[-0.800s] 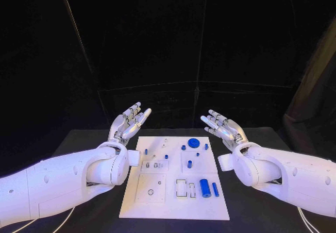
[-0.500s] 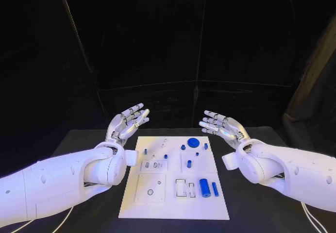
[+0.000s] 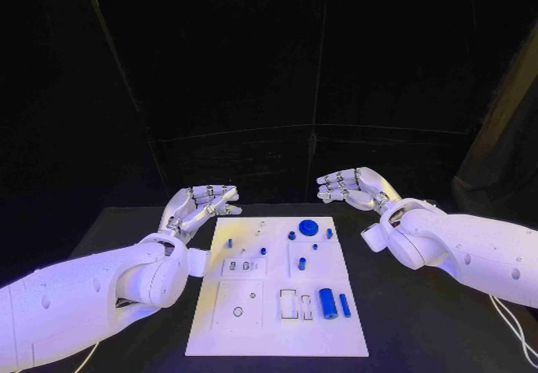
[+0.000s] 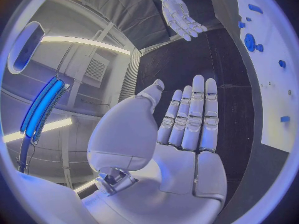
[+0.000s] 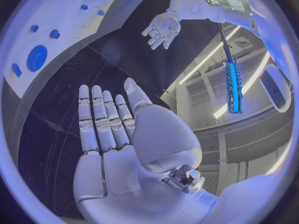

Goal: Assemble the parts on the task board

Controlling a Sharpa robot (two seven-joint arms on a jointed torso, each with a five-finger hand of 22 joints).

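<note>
Black cloth hung behind the black table [image 3: 134, 225], where the flat white task board [image 3: 246, 326] lay in the middle. Since the earlier frames both hands had turned inward. On the board sat glossy blue parts: a round disc [image 3: 309, 227], a thick cylinder [image 3: 327, 301] and a slim rod [image 3: 344, 305] beside it. Left hand [image 3: 202, 203] hovered beyond the board's far left corner, fingers partly bent and close together, holding nothing; right hand [image 3: 353, 186] likewise, empty, beyond the far right corner.

Head camera looking down on the task board [image 3: 277, 311], wrist cameras close behind each palm, both catching the board's edge
</note>
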